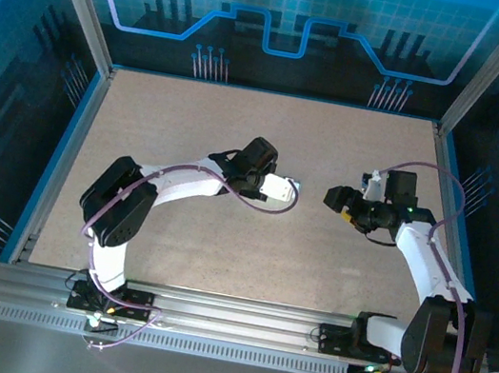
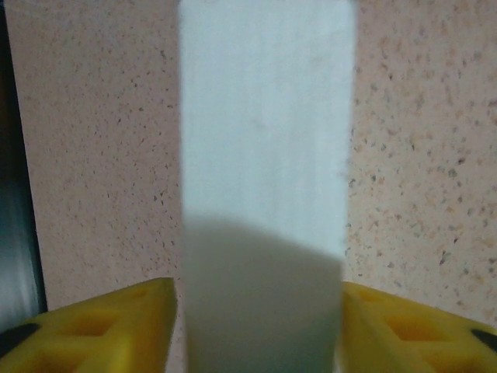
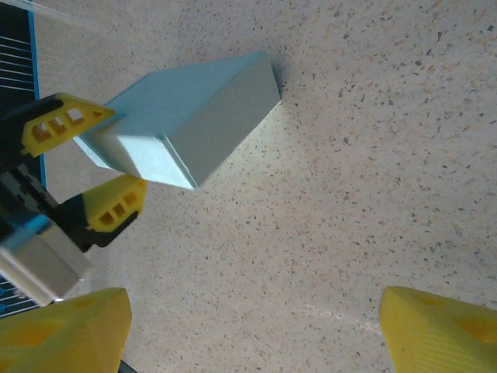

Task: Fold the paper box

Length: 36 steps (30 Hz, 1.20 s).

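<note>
The slim paper box [image 3: 186, 116] sits clamped in the left hand [image 3: 124, 151] near mid-bench [image 3: 373, 155]. The right hand [image 3: 256, 330], fingers apart, faces it, not touching.

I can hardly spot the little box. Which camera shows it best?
Right wrist: the paper box appears nearly whole, three faces visible. Left wrist shows one blurred face close up; the top view, a tiny pale shape.

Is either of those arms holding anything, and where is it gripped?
The left gripper holds the box by one end, fingers on its two opposite sides. The right gripper is open, holding nothing.
</note>
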Motion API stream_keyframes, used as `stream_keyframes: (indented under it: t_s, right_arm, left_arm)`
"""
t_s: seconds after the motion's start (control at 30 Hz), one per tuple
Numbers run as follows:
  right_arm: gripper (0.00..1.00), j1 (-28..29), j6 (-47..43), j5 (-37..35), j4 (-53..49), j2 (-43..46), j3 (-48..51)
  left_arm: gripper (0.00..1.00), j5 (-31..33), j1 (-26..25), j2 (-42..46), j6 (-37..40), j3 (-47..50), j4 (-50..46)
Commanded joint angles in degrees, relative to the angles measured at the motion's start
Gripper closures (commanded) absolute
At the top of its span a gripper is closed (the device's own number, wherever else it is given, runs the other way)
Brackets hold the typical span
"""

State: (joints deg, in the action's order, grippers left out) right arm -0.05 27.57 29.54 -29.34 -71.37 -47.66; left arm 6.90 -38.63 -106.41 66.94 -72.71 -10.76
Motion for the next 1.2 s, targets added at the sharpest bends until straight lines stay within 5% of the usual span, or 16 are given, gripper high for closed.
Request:
stream_keyframes:
  t_s: [0.0, 0.23, 0.5, 0.73, 0.93, 1.17]
  right_arm:
    - [0.16, -1.36, -0.24, 1.74, -0.26, 0.52, 0.36]
    - [0.15, -1.78, -0.88, 1.50, 0.06, 1.05, -0.14]
    - [0.05, -1.96, -3.85, -1.73, 3.61, 0.53, -1.98]
    - [0.00, -2.00, -10.46, -17.03, 9.83, 2.97, -1.44]
    - [0.00, -2.14, -15.16, -29.49, 22.76, 7.86, 6.87]
    - [0.00, -2.12, -21.13, -32.87, 37.09, 9.38, 16.11]
  left_arm:
    - [0.36, 1.10, -0.21, -0.93, 1.54, 0.28, 0.49]
    - [0.02, -1.06, -0.45, 0.67, -2.52, 0.00, -4.28]
    - [0.01, -11.57, 2.05, 10.70, -20.63, 8.20, 2.34]
    - [0.01, -13.34, 9.52, 24.21, -41.53, 22.63, 14.33]
    - [0.01, -10.00, 16.76, 34.73, -53.99, 35.58, 24.18]
    - [0.01, 0.00, 25.76, 37.27, -61.53, 45.72, 33.57]
